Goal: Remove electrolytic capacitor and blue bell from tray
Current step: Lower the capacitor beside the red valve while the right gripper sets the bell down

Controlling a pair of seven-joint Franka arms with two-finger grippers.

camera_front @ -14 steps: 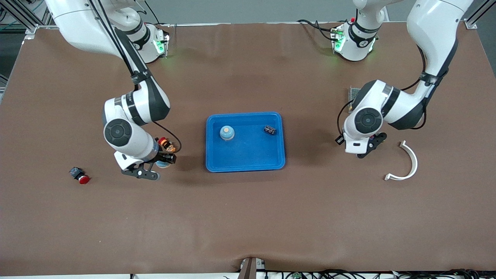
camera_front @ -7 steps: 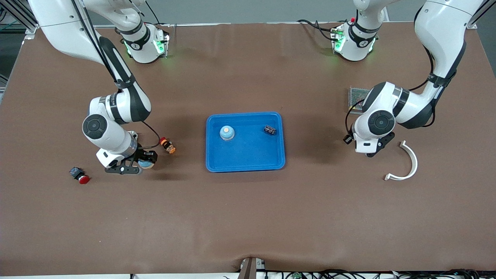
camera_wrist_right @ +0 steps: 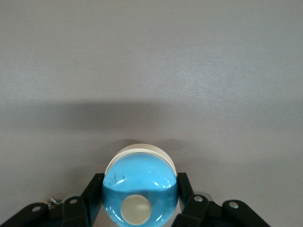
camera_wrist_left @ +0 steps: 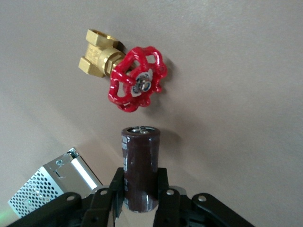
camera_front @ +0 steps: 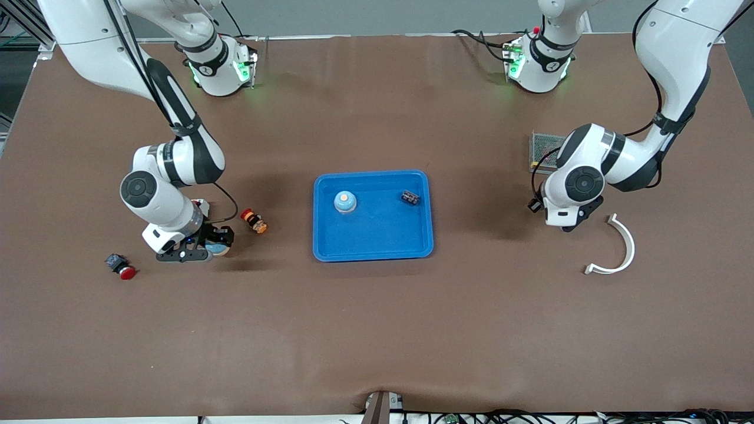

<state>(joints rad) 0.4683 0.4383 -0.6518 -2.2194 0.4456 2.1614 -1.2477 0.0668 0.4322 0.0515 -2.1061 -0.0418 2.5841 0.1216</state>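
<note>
Right arm: I reach from my base down to the surface near my end of it, elbow bent. My right end effector [camera_front: 207, 250] sits low, fingers [camera_wrist_right: 93, 198] closed on the bell [camera_wrist_right: 140, 190].

Left arm: folded at the elbow, wrist turned down. My left end effector [camera_front: 570, 222] hangs above the surface, fingers [camera_wrist_left: 108, 196] clamped on the capacitor [camera_wrist_left: 140, 167].

A red-capped push button [camera_front: 121, 267] lay toward the right arm's end of the table, an orange-and-red one [camera_front: 254, 221] nearer the blue tray [camera_front: 372, 250]. Toward the left arm's end lay a white curved bracket [camera_front: 623, 247], a perforated metal box [camera_front: 543, 148] and a brass valve [camera_wrist_left: 125, 73] with a red handwheel.
</note>
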